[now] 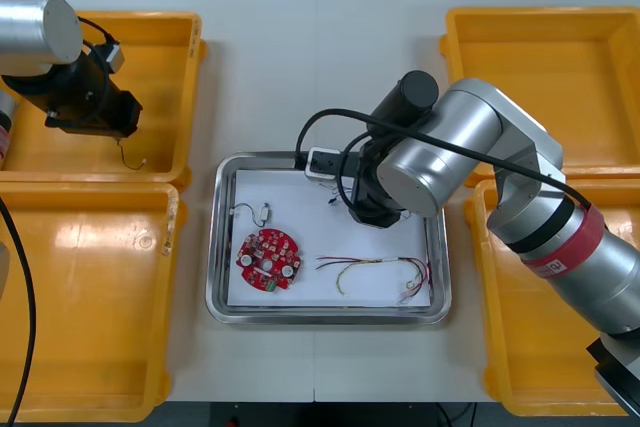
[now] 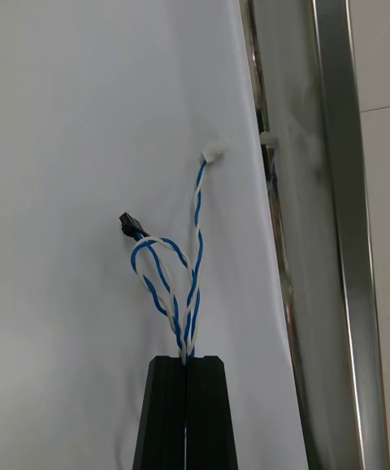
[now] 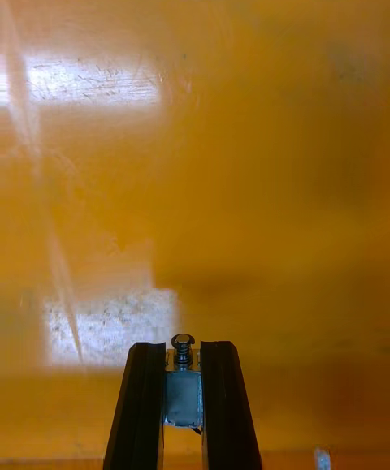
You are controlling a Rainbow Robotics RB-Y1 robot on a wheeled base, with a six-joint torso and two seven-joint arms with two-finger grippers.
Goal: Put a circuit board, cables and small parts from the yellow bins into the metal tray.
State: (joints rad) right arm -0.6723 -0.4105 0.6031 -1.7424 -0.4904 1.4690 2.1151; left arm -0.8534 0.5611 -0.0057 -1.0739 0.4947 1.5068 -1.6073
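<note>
My right gripper is shut on a twisted blue and white cable, whose white plug and black plug rest on the white inside of the metal tray. In the front view this gripper hangs over the far right part of the tray. A round red circuit board and a red and yellow cable lie in the tray. My left gripper is shut on a small metal part above the far left yellow bin.
A thin short cable lies in the tray beyond the board. A thin dark wire shows in the far left bin beside my left gripper. The near left bin, far right bin and near right bin flank the tray.
</note>
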